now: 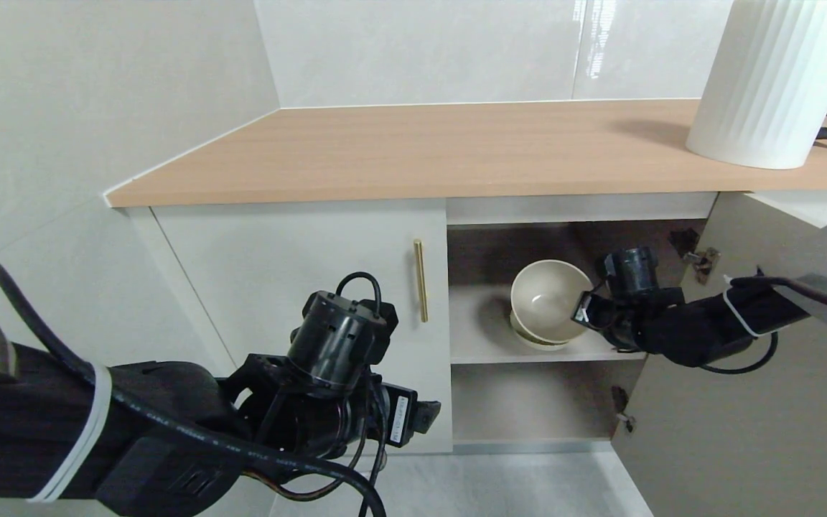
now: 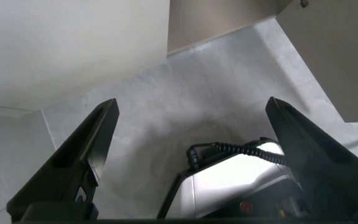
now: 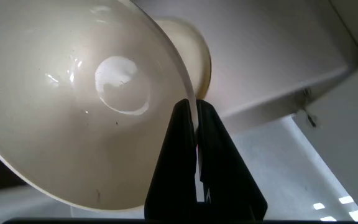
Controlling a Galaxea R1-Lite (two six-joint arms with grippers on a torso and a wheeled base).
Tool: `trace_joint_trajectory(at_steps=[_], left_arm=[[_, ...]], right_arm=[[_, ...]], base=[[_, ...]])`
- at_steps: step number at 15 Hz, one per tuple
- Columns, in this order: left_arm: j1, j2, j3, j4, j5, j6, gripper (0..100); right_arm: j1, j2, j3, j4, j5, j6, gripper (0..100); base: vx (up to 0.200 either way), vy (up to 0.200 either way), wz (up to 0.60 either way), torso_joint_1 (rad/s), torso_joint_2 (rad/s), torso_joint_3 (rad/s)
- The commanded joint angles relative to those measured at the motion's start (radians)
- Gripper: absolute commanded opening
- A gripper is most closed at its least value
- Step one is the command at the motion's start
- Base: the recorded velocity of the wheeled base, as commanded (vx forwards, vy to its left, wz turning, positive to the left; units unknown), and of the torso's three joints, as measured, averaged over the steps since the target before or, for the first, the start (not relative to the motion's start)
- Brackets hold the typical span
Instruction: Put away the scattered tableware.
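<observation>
A cream bowl is tilted on its side over the middle shelf of the open cabinet, its hollow facing out. My right gripper is shut on the bowl's rim; in the right wrist view the black fingers pinch the rim of the bowl. Under it on the shelf lies another cream dish, also seen as a rounded cream piece behind the bowl. My left gripper hangs open low in front of the shut cabinet door, over the grey floor, with nothing between its fingers.
The right cabinet door stands swung open beside my right arm. The left door with a brass handle is shut. A white ribbed container stands on the wooden countertop. A lower shelf sits below.
</observation>
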Motion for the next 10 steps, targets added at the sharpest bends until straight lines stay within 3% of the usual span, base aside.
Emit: trace_joint_trajectory(at_steps=[1,10], left_arm=[[0.0,-0.002,0.0,-0.001,0.0,0.0,100],[0.011,0.004,-0.002,-0.001,-0.001,0.0,100]], right_arm=[[-0.028,0.068,-0.071,0.003,0.001,0.0,0],[-0.046,0.171,-0.159,0.002,0.009,-0.009,0]], base=[[0.0,0.0,0.0,0.0,0.0,0.0],[0.0,0.0,0.0,0.0,0.0,0.0]])
